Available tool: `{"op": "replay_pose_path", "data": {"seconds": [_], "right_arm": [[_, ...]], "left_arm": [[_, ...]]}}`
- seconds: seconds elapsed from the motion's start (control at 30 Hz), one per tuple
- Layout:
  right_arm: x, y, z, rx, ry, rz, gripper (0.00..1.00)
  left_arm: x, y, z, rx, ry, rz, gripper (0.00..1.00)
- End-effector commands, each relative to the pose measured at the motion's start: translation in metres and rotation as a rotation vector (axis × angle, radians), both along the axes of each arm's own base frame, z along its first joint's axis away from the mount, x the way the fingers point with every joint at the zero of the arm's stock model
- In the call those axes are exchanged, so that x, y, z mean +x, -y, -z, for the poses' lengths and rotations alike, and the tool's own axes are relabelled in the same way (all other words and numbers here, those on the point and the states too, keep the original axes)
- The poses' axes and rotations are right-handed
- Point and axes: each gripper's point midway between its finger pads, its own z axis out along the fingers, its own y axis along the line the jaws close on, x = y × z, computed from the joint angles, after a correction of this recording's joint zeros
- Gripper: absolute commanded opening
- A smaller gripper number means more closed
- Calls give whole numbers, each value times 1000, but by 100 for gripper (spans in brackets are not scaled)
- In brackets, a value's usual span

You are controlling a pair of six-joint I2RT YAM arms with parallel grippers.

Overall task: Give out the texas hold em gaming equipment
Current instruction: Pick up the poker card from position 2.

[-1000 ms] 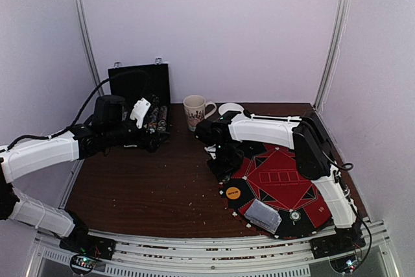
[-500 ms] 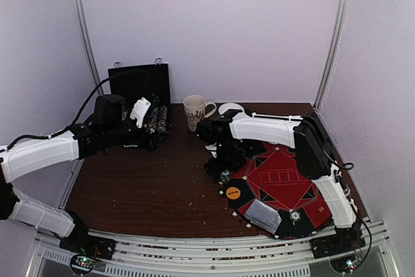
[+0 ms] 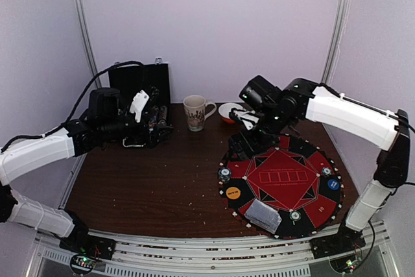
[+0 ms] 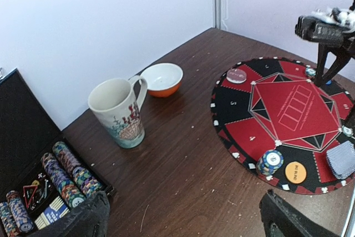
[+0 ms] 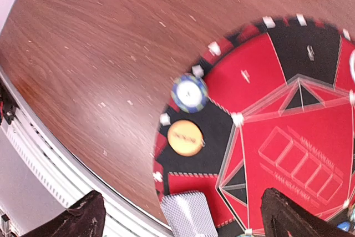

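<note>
A stack of blue-and-white poker chips point(image 3: 224, 174) point(image 4: 270, 161) point(image 5: 189, 93) stands on the left rim of the round red-and-black mat point(image 3: 283, 174). Just in front of the stack lies an orange button disc point(image 3: 233, 193) point(image 5: 185, 137). A deck of grey-blue-backed cards point(image 3: 264, 215) point(image 4: 341, 159) rests on the mat's near edge. A blue button point(image 3: 333, 184) sits on its right side. My right gripper point(image 3: 248, 139) point(image 5: 183, 217) hangs open and empty above the mat's far left part. My left gripper point(image 3: 150, 128) point(image 4: 183, 223) is open and empty beside the black case point(image 3: 139, 82), which holds rows of chips point(image 4: 69, 173).
A patterned mug point(image 3: 195, 112) point(image 4: 121, 112) and a small orange-and-white bowl point(image 3: 228, 111) point(image 4: 162, 78) stand at the back of the brown table. Single chips point(image 3: 295, 215) lie on the mat's near and right rim. A pale disc point(image 4: 237, 75) sits on its far side. White walls enclose the table.
My right gripper has opened, left the chip stack on the mat's left rim, and lifted up and back to the right. The left arm has barely shifted.
</note>
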Motion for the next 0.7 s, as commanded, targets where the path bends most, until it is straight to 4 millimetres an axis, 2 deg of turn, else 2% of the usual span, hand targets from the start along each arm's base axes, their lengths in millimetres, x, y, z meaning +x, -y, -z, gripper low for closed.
{"op": "replay_pose_path", "data": {"seconds": [0.0, 0.1, 0.17, 0.3, 0.4, 0.43, 0.47, 0.5, 0.6, 0.67], "right_arm": [[-28, 51, 45, -21, -144, 124, 100], [-49, 71, 65, 31, -209, 181, 100], [-63, 85, 84, 42, -260, 228, 99], [-79, 106, 108, 55, -302, 298, 99], [-86, 108, 124, 105, -331, 308, 96], [-86, 107, 125, 124, -342, 297, 95], [-88, 106, 128, 135, -350, 287, 94], [-88, 107, 131, 142, -353, 289, 93], [-86, 111, 138, 171, -368, 296, 91], [-83, 116, 141, 183, -371, 315, 91]], "left_arm": [[-32, 27, -53, -93, 137, 197, 98], [-63, 49, -58, -77, 193, 340, 98], [-92, 70, -57, -56, 228, 467, 98], [-145, 115, -42, 27, 263, 702, 98], [-172, 151, -11, 145, 257, 842, 98], [-183, 167, 10, 202, 241, 895, 98], [-186, 175, 14, 237, 261, 914, 98], [-196, 190, 30, 285, 265, 958, 98], [-214, 217, 59, 349, 302, 1061, 98], [-218, 236, 71, 358, 293, 1098, 98]]}}
